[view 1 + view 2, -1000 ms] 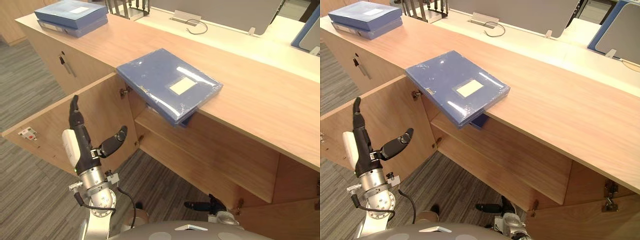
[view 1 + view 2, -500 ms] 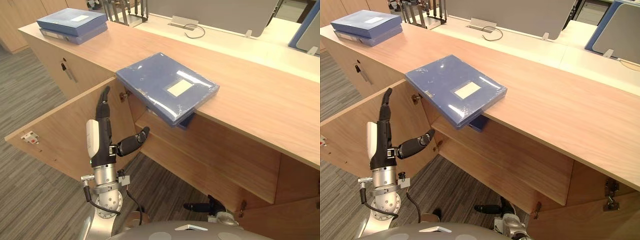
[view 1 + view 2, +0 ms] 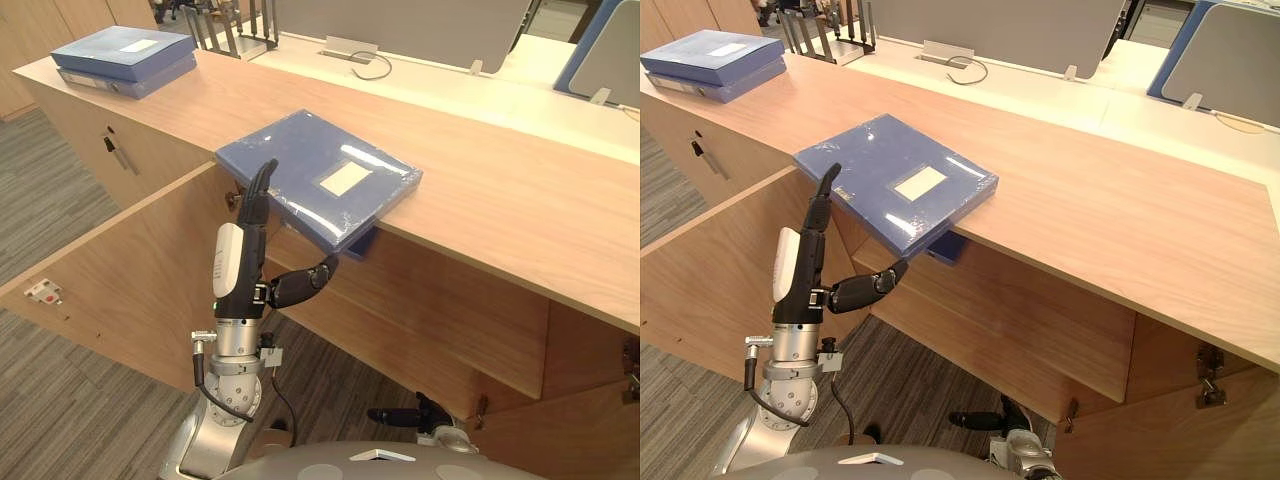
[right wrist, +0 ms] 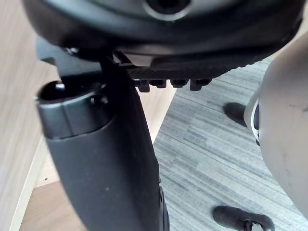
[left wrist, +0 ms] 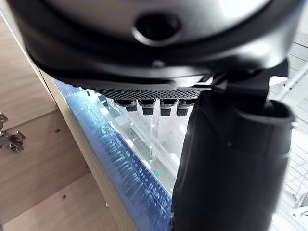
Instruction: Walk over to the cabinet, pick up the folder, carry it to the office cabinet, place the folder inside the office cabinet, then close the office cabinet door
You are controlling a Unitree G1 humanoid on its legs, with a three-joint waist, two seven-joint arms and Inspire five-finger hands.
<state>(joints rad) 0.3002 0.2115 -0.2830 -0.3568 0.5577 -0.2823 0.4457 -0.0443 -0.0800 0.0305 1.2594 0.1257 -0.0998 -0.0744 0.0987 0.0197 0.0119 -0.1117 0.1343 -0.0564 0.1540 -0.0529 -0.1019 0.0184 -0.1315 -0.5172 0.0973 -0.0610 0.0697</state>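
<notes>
The blue folder lies flat on the wooden cabinet top, with one corner overhanging the front edge. My left hand is raised in front of the open cabinet, open. Its straight fingers reach up to the folder's near left edge and the thumb spreads out below it. In the left wrist view the folder's blue edge runs just past my fingers. My right hand hangs low, relaxed and open, over the carpet.
The cabinet's left door stands swung open toward me, and a shelf shows inside. A small blue item sits under the folder's overhang. Two stacked blue folders and a black wire rack are at the far left.
My left hand has risen and moved right, from low beside the open door up to the folder's near edge. The view has shifted slightly. My right hand stays low.
</notes>
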